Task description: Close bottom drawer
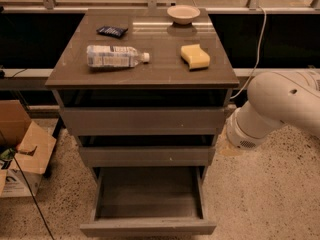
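While the bottom drawer juts open, the claw lies to the right of the cabinet.

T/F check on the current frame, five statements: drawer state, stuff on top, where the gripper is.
1. The bottom drawer is pulled out, and nothing shows inside it. True.
2. All three drawers are shut flush. False: the bottom drawer stands far out.
3. A plastic bottle lies on its side on the cabinet top. True.
4. The sponge sits inside the bowl. False: it lies on the cabinet top, apart from the bowl at the back edge.
5. The gripper is pressing on the bottom drawer's front. False: the gripper is off to the right of the cabinet.
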Robot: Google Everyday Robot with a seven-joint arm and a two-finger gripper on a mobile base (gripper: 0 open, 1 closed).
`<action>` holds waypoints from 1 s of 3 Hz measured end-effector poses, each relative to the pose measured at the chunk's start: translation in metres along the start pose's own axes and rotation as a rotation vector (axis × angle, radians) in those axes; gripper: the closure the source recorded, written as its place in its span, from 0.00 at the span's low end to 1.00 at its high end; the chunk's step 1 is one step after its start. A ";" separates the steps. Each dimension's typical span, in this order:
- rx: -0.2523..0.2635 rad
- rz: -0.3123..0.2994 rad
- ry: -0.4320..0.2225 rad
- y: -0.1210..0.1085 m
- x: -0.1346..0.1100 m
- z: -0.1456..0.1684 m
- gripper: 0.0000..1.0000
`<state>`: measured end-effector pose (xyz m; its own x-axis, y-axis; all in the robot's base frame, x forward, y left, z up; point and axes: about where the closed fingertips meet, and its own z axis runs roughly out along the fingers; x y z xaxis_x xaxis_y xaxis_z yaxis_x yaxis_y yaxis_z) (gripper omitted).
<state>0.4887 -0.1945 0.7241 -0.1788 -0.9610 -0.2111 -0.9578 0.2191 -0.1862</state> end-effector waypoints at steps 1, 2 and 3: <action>0.000 0.000 0.000 0.000 0.000 0.000 1.00; 0.009 -0.011 -0.022 -0.001 -0.009 0.027 1.00; -0.009 -0.033 -0.039 0.003 -0.011 0.069 1.00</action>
<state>0.5029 -0.1715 0.6596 -0.1387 -0.9602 -0.2426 -0.9650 0.1861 -0.1846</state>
